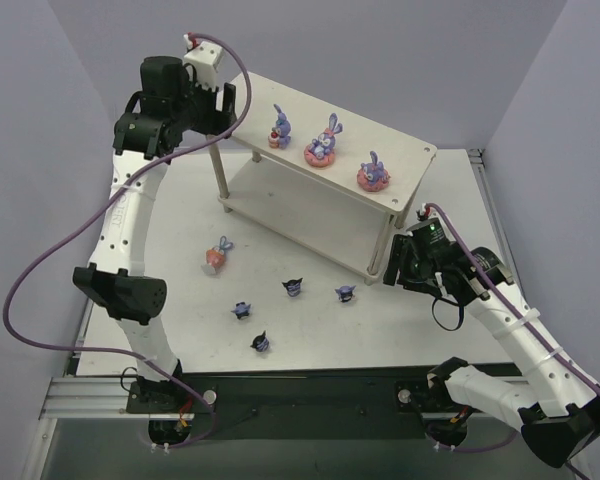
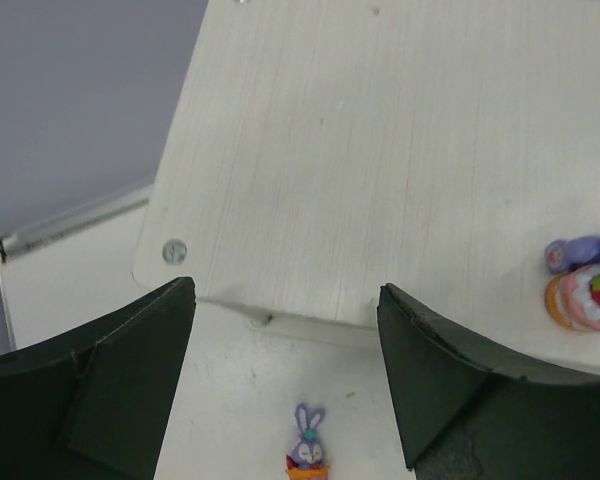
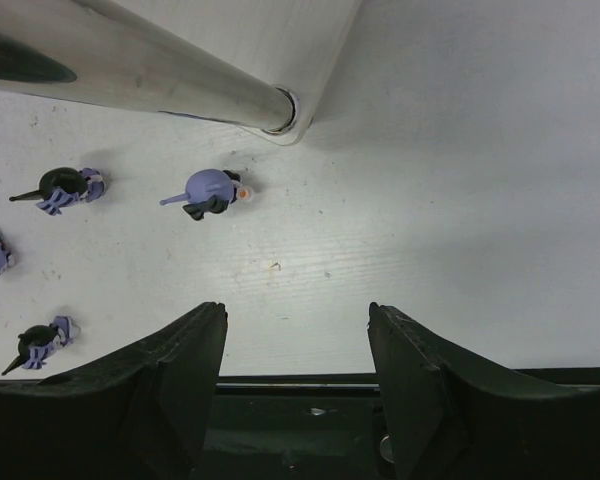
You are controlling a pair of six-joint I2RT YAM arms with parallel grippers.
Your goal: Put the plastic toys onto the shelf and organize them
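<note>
Readable text: none in any view.
Shelf [image 1: 400, 165]: no lettering or label legible.
Plastic toys [image 1: 321, 143]: no marks legible.
Left arm [image 1: 128, 215]: no brand or number legible.
Right arm [image 1: 515, 335]: likewise nothing legible.

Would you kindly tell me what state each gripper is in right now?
Left gripper: open, holding nothing.
Right gripper: open, holding nothing.
</note>
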